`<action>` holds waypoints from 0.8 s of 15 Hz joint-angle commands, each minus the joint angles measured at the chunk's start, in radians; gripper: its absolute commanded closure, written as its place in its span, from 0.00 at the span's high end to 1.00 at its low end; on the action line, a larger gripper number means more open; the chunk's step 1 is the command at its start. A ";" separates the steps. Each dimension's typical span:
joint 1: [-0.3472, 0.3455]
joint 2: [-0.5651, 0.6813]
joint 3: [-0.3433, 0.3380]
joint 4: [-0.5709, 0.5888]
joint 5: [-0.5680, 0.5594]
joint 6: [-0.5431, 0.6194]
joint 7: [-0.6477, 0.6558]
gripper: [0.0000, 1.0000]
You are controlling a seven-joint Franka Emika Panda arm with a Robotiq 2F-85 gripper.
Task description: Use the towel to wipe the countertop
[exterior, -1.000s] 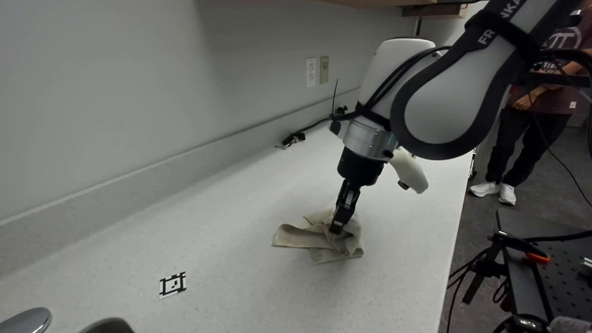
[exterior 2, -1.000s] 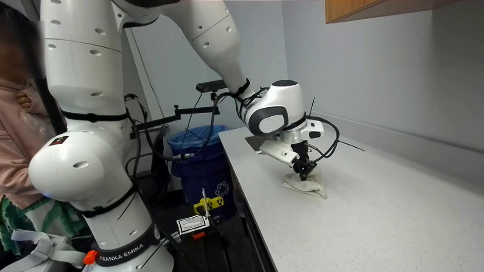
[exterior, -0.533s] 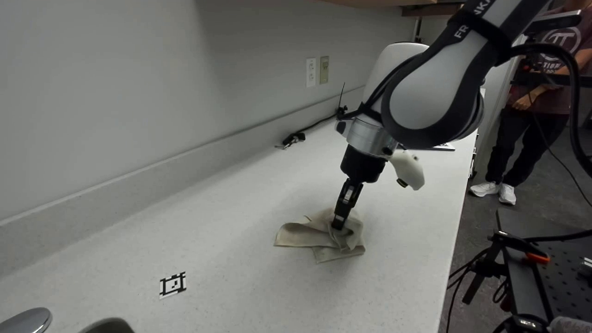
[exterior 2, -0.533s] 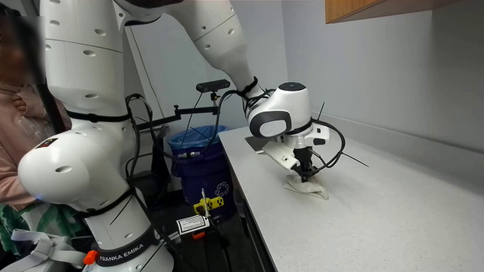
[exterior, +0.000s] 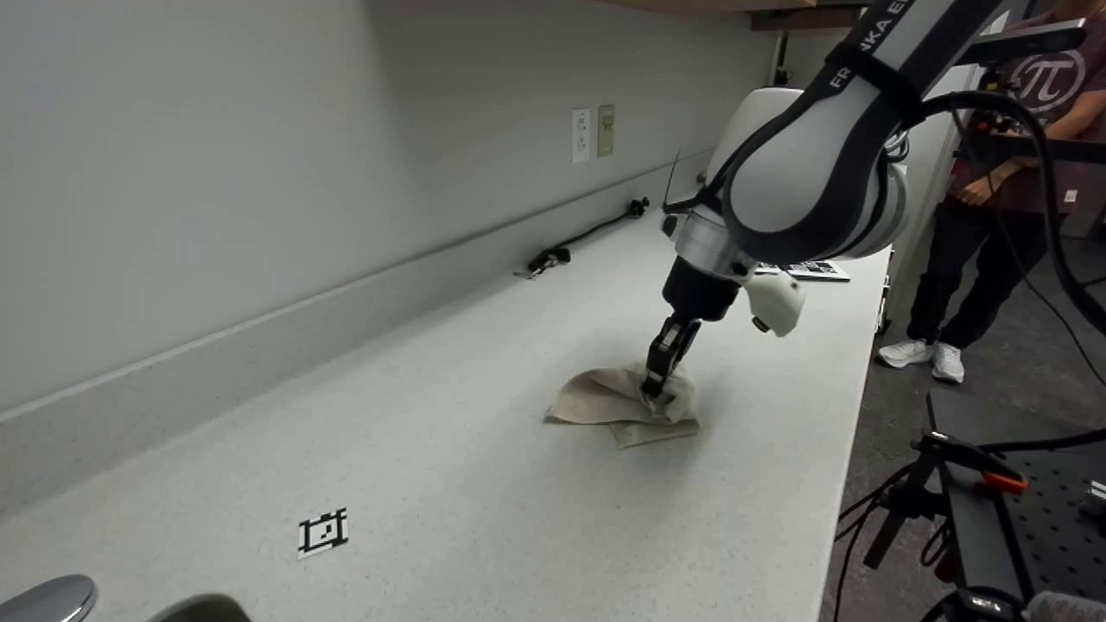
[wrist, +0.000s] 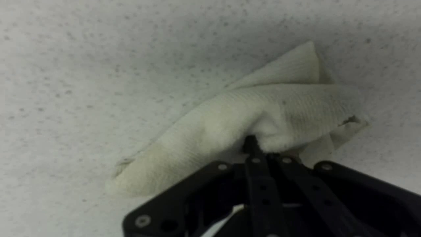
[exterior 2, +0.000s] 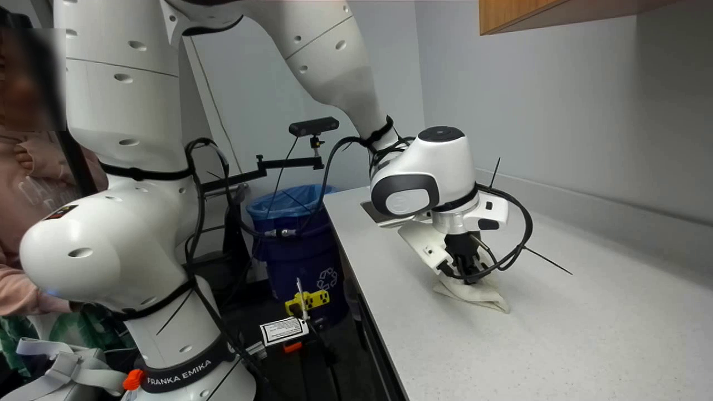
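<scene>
Beige ribbed-cloth towel (wrist: 204,131) lies folded on the speckled white tabletop (exterior: 415,484). Its long axis runs diagonally in the wrist view, lower left to upper right; one pointed flap (wrist: 287,65) faces the upper edge. Black jointed fingers (exterior: 664,358) stand close together, clamped on a pinched fold of the towel. In an exterior view, the white robot arm (exterior: 791,190) with black trim descends from the upper right, tilted, the fingers directed down and slightly leftward.
</scene>
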 commanded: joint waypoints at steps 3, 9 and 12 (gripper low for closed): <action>-0.052 -0.036 -0.067 -0.089 0.014 0.141 0.002 0.01; -0.049 -0.083 -0.178 -0.138 0.005 0.200 0.044 0.01; -0.030 -0.076 -0.195 -0.134 0.000 0.188 0.055 0.01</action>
